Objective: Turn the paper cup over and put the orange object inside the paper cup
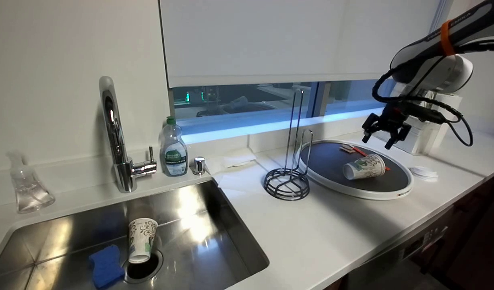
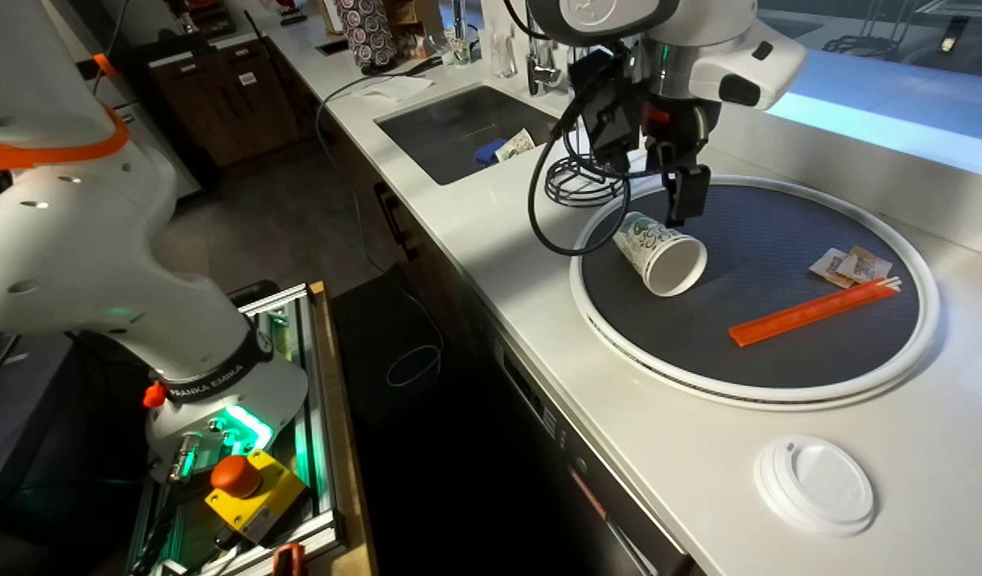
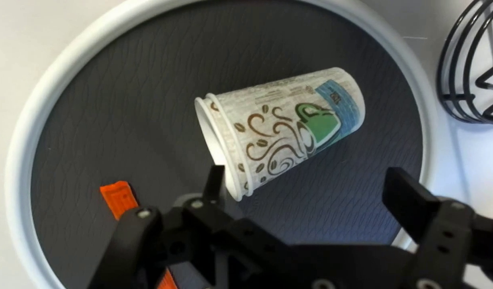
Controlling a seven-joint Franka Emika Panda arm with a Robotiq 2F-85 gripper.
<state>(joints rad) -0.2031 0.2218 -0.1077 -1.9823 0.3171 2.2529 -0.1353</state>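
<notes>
The paper cup (image 1: 364, 167), whitish with brown swirls and a green and blue print, lies on its side on the round dark tray. Two rims show close together at its mouth in the wrist view (image 3: 278, 132). The orange object (image 2: 811, 312), a slim flat sleeve with pale stick ends poking out, rests on the same tray, apart from the cup; my gripper hides part of it in the wrist view. Above the tray hangs my gripper (image 3: 306, 173), jaws wide apart and nothing between them. Its left finger overlaps the cup's rim in that view; contact does not show.
The tray's white raised rim (image 2: 787, 392) surrounds cup and sleeve. Small paper packets (image 2: 851, 266) lie beside the sleeve. A wire holder (image 1: 287, 183) stands close to the tray, and white lids (image 2: 815, 486) lie near it. The sink holds another patterned cup (image 1: 142, 239) and a blue sponge (image 1: 106, 266).
</notes>
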